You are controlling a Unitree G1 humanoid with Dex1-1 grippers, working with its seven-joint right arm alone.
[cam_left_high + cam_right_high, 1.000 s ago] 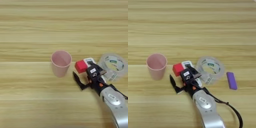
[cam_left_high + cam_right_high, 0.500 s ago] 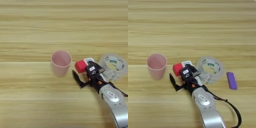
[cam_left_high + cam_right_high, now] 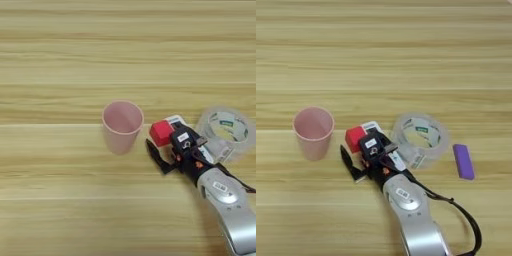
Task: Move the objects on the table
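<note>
Claw (image 3: 358, 160) is seen spread open, nothing gripped, just near of red cube (image 3: 354, 137). Cube sits on bench (image 3: 406, 50) btwn pink cup (image 3: 313, 131) & tape roll (image 3: 421, 138), touching remote (image 3: 381, 145). Fingers should be centred on cube w/o nudging remote.

Table (image 3: 381, 45): light-brown wood grain, horizontal plank lines. Resting on it: pink cup (image 3: 313, 131), upright, at 9 o'clock; red cube (image 3: 354, 137) near centre, touching white remote (image 3: 387, 152); clear tape roll (image 3: 421, 138) at 3 o'clock of cube; purple block (image 3: 463, 161) further at 3 o'clock.
</note>
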